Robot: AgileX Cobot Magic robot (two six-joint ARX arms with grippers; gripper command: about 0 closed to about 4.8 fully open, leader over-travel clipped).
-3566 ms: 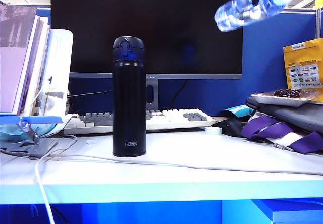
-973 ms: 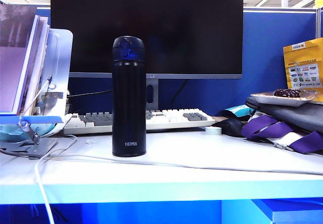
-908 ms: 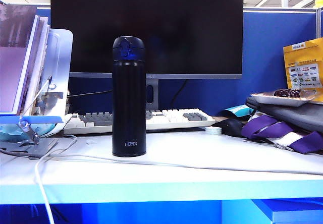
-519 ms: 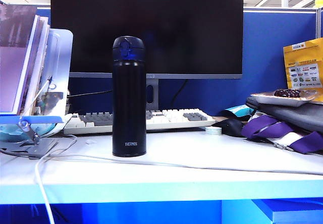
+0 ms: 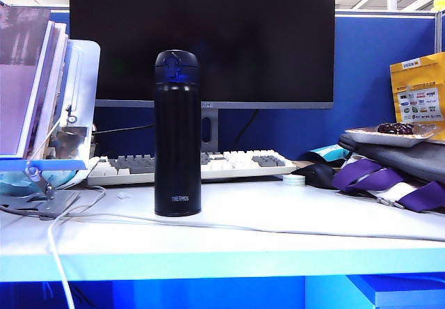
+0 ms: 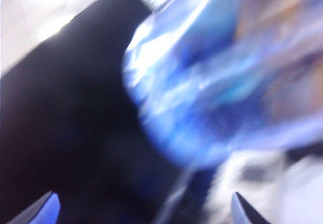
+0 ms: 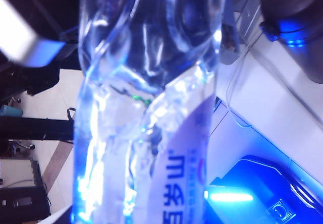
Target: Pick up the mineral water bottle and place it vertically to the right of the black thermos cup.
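Black thermos cup (image 5: 178, 133) stands alone mid-desk (image 5: 278, 232); no arms appear there.
Right gripper (image 7: 146, 204) grasps the clear, crumpled mineral water bottle (image 7: 146, 82); left gripper (image 6: 144, 209), blurred, spread wide.

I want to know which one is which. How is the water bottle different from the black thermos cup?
The mineral water bottle is clear and crinkly, so you can see through it; the black thermos cup is dark and smooth. The bottle fills the right wrist view up close, apparently held in the right gripper, and is missing from the exterior view; the thermos stands upright on the desk. The bottle's label is big; the thermos has tiny white lettering. Both are drink containers.
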